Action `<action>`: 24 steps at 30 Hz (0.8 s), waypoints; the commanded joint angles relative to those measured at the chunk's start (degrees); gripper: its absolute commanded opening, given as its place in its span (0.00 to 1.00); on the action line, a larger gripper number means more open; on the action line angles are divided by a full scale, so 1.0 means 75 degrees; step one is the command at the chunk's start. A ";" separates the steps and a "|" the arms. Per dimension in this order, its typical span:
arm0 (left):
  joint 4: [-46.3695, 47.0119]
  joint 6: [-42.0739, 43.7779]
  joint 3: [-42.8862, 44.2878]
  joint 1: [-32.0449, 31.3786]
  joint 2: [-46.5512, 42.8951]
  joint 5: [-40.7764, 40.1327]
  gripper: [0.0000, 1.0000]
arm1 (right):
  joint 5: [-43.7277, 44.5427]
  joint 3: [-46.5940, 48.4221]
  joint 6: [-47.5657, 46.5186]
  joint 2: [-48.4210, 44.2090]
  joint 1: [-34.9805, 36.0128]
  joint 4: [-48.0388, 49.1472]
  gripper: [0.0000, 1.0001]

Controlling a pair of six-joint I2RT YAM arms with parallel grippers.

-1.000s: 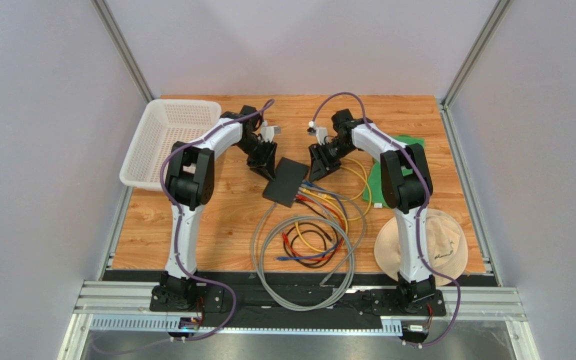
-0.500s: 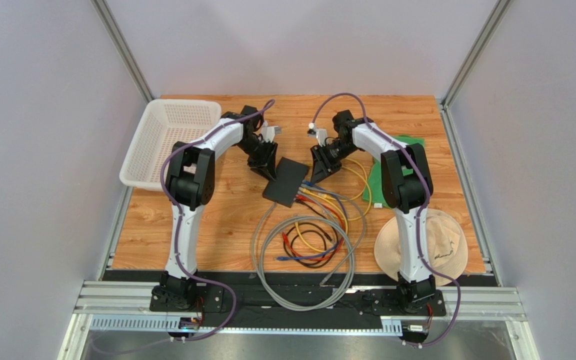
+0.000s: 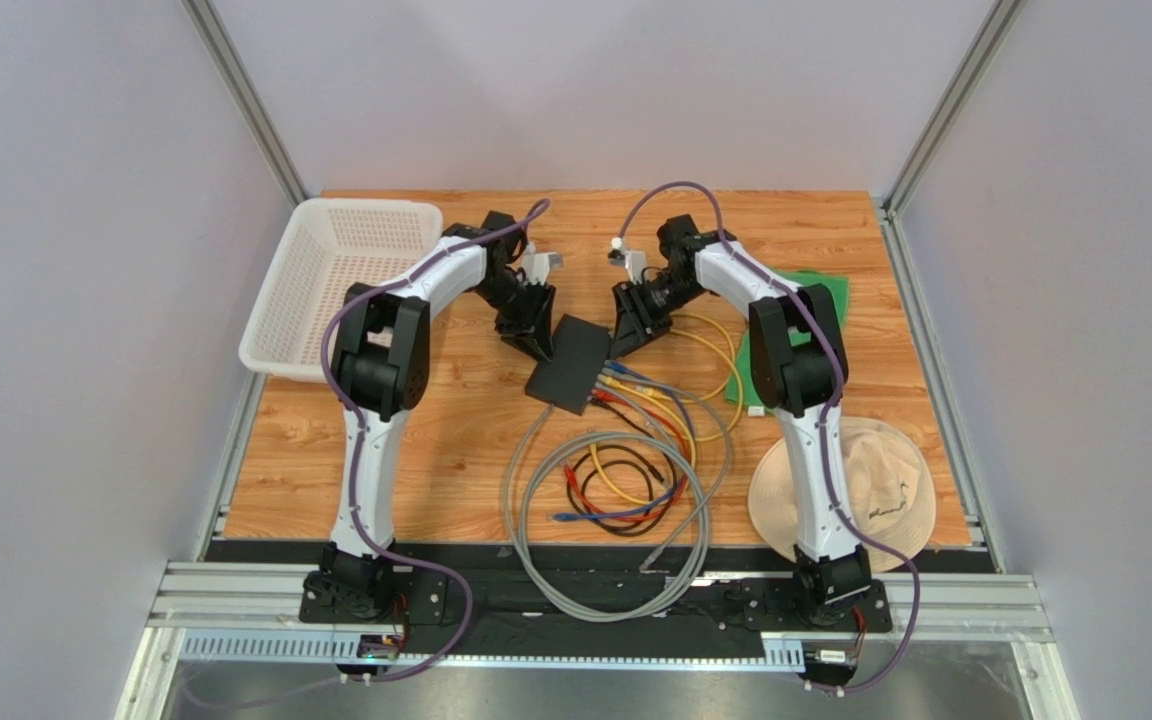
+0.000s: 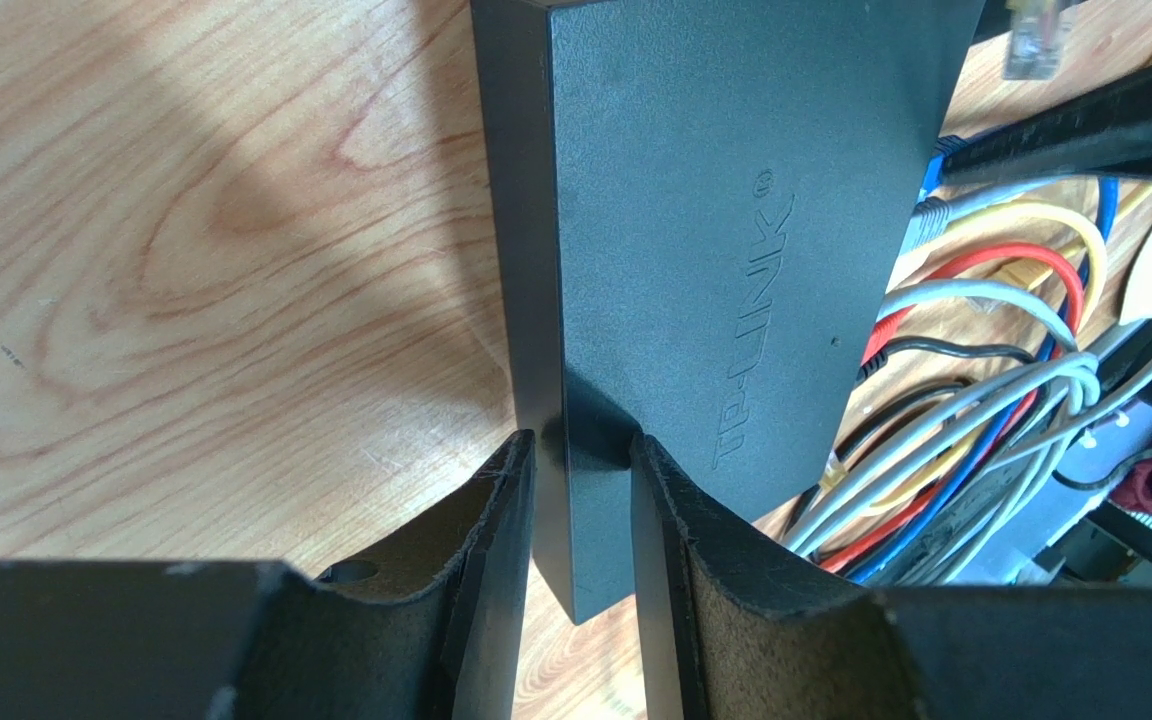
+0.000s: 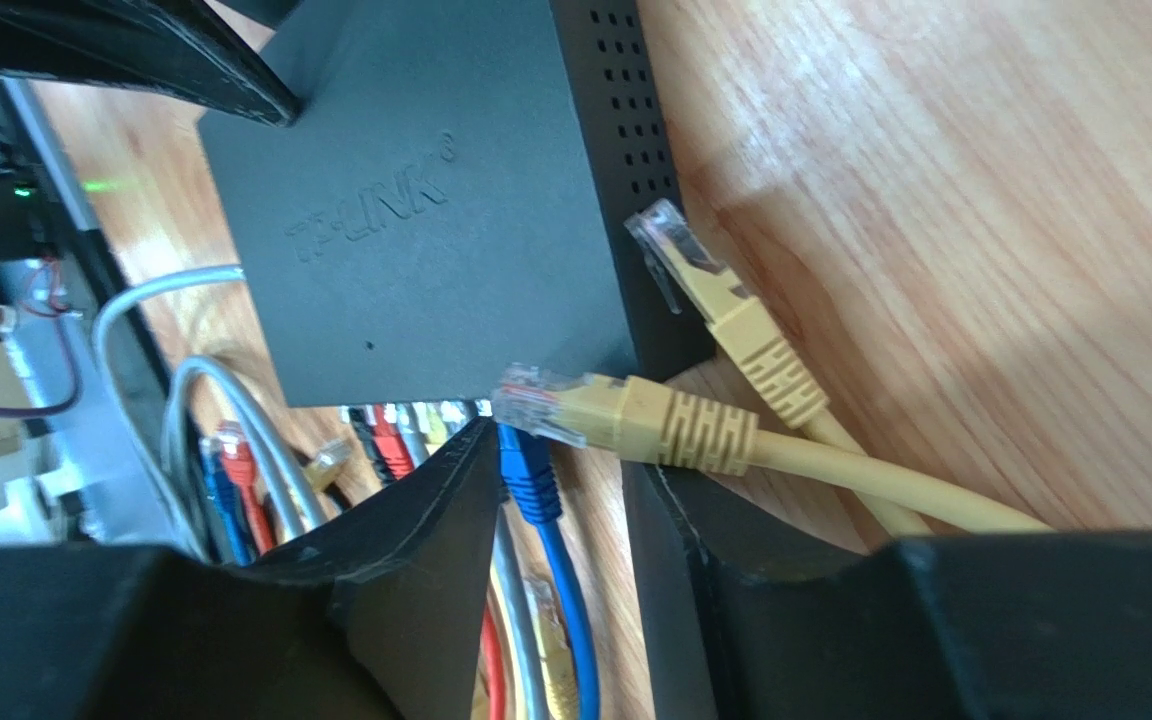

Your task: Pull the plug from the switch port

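The black switch (image 3: 572, 365) lies mid-table, its port edge facing the cable tangle. My left gripper (image 3: 534, 339) is part open at the switch's left edge; in the left wrist view that gripper (image 4: 579, 503) straddles the switch (image 4: 717, 225) edge with both pads. My right gripper (image 3: 632, 330) sits at the port edge. In the right wrist view that gripper (image 5: 564, 458) is open, straddling a blue plug (image 5: 534, 473) that runs into the switch (image 5: 417, 210). The left finger touches the plug, and a gap shows on the right. Red, black and grey plugs sit in neighbouring ports.
Two loose yellow plugs (image 5: 657, 423) lie on the wood beside the switch, one across my right fingertip. Coiled cables (image 3: 620, 488) spread toward the near edge. A white basket (image 3: 330, 278) stands at the far left, a green mat (image 3: 760, 360) and a beige hat (image 3: 845, 495) at the right.
My right arm has shifted slightly left, bringing its gripper closer around the switch's port edge. The left gripper and the switch have not moved.
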 commanded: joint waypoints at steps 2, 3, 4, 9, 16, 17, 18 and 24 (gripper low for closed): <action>-0.0054 0.0099 0.0091 -0.0167 0.0381 -0.0347 0.38 | -0.0601 0.0133 0.0154 0.0256 0.0047 0.0102 0.45; -0.0066 0.0111 0.0114 -0.0167 0.0393 -0.0347 0.38 | -0.0661 0.0109 0.0154 0.0268 0.0047 0.0078 0.45; -0.0078 0.0134 0.0173 -0.0167 0.0416 -0.0336 0.38 | -0.0708 0.0063 0.0154 0.0280 0.0058 0.0055 0.45; -0.0125 0.0169 0.0290 -0.0167 0.0475 -0.0382 0.38 | -0.0825 -0.0160 0.0119 0.0315 0.0082 0.0031 0.45; -0.0149 0.0205 0.0349 -0.0167 0.0510 -0.0394 0.38 | -0.0837 -0.0055 0.0072 0.0467 0.0129 -0.0063 0.45; -0.0149 0.0205 0.0349 -0.0167 0.0510 -0.0406 0.38 | -0.0837 -0.0043 0.0072 0.0479 0.0140 -0.0063 0.45; -0.0149 0.0205 0.0337 -0.0156 0.0499 -0.0406 0.38 | -0.0837 -0.0032 0.0060 0.0502 0.0129 -0.0063 0.45; -0.0149 0.0205 0.0337 -0.0156 0.0510 -0.0406 0.38 | -0.0825 -0.0078 0.0025 0.0538 0.0187 -0.0051 0.41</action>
